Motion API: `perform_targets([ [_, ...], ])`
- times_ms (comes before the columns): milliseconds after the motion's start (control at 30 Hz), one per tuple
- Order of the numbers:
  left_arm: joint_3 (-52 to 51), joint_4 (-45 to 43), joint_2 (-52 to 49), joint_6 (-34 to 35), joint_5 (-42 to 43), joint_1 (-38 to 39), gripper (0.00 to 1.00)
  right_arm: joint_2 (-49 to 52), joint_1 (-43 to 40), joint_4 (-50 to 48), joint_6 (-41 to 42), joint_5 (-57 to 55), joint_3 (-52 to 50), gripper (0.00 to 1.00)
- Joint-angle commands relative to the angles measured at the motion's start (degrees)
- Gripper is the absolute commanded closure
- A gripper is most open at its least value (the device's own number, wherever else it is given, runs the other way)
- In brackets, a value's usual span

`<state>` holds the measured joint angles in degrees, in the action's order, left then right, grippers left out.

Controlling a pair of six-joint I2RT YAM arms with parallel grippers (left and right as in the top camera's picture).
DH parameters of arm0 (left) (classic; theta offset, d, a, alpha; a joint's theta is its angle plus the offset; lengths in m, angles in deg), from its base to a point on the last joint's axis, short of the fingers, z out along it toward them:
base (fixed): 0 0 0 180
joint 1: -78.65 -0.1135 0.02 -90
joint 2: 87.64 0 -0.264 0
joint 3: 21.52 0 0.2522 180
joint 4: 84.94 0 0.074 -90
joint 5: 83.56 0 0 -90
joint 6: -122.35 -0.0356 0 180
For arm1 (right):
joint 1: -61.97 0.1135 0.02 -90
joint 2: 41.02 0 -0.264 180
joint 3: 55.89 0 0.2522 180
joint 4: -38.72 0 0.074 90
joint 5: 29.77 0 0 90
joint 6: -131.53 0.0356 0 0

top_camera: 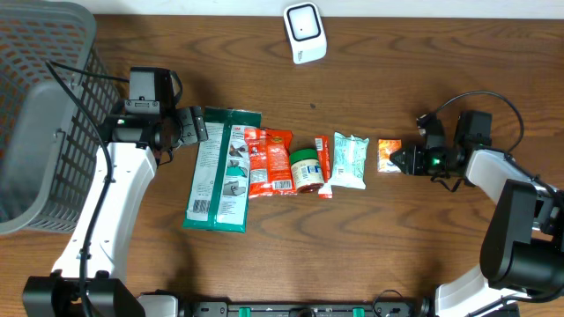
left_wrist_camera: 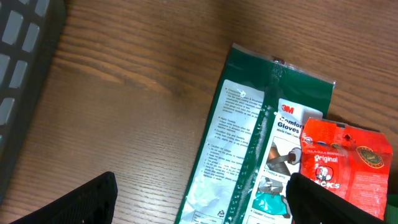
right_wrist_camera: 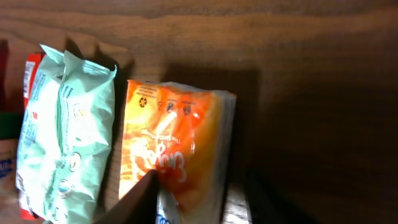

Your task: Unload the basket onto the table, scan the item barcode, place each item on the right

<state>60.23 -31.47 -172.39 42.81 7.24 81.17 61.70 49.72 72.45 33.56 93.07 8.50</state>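
One finger of your right gripper is over, and the other beside, the small orange foil packet at the row's right end; whether they clamp it cannot be told. Your left gripper gapes over the flat green plastic glove pack.

Even light is falling from above across the wooden table in the sharp overhead view, glare is whitening the film of the green gloves pack in the left wrist view, and the dim right wrist view is blurring the orange packet beside deep shadow.
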Motion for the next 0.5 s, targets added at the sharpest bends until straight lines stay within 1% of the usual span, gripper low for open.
perform_targets([
  [0,0.7,0.13,0.2,-0.37,-0.13,-0.09,0.13,-0.42,0.35,-0.07,0.68,1.79,-1.16,0.75],
  [100,0.7,0.13,0.2,-0.35,-0.13,-0.11,0.12,-0.9,0.22,0.61,0.68,1.49,-0.22,0.88],
  [167,0.7,0.13,0.2,-0.37,-0.13,-0.09,0.13,-1.92,0.24,2.38,0.81,0.42,1.2,0.91],
  [300,0.7,0.13,0.2,-0.35,-0.13,-0.11,0.12,-6.12,1.51,8.7,3.28,-7.23,5.53,0.97],
  [367,0.7,0.13,0.2,-0.37,-0.13,-0.09,0.13,-8.57,3.41,10.32,5.03,-12.48,6.54,0.99],
  [400,0.7,0.13,0.2,-0.37,-0.13,-0.11,0.13,-10.99,6.73,11.19,6.86,-19.82,6.6,0.99],
  [467,0.7,0.13,0.2,-0.37,-0.13,-0.11,0.12,-12.41,11.17,12.7,8.57,-29.27,6.6,0.99],
])
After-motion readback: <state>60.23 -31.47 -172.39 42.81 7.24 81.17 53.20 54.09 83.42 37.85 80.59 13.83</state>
